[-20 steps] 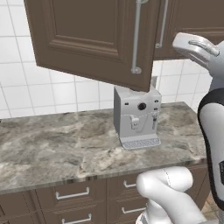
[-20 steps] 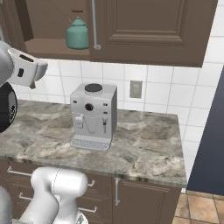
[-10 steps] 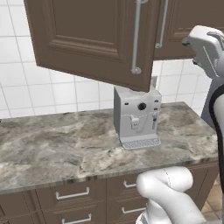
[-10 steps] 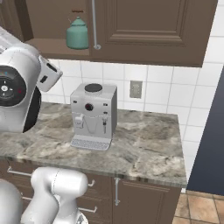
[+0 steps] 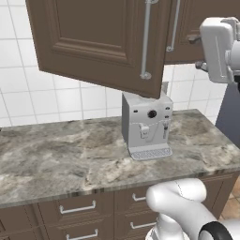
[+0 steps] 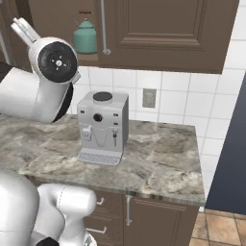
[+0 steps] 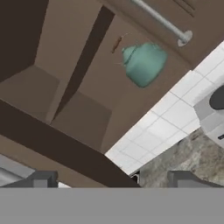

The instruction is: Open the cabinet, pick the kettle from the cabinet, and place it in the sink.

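Ahead of your claw (image 7: 109, 178), up on the cabinet (image 6: 168, 33) shelf, sits the kettle (image 7: 144, 63). Teal body, thin handle with a brown top. It stands upright on the bottom shelf, near the open front edge, well apart from the claw.

Cabinet door (image 5: 98, 42): swung wide and hanging out over the table (image 5: 61, 159). That leaves the opening clear, so the first part of the job looks done.

Claw state: released, fingertips spread wide at the bottom of the hand view, nothing between them. Kettle not yet touched.

Arm pose: raised high, with the upper joints at cabinet height. In the left base view the hand (image 5: 220, 49) sits up beside the second, closed door (image 5: 197, 28). In the right base view the big round joint (image 6: 55, 60) rides just below and beside the kettle's shelf. The hand camera is rolled, so the shelf and the wall tiles run on a slant. It looks up and into the cabinet box.

Below the claw: a grey coffee machine (image 6: 102, 127) stands on the table under the cabinet, directly beneath the kettle's side. Judgement: watch this on the way in and when you lower the kettle out. You need to close forward and level the claw on the kettle body or handle.
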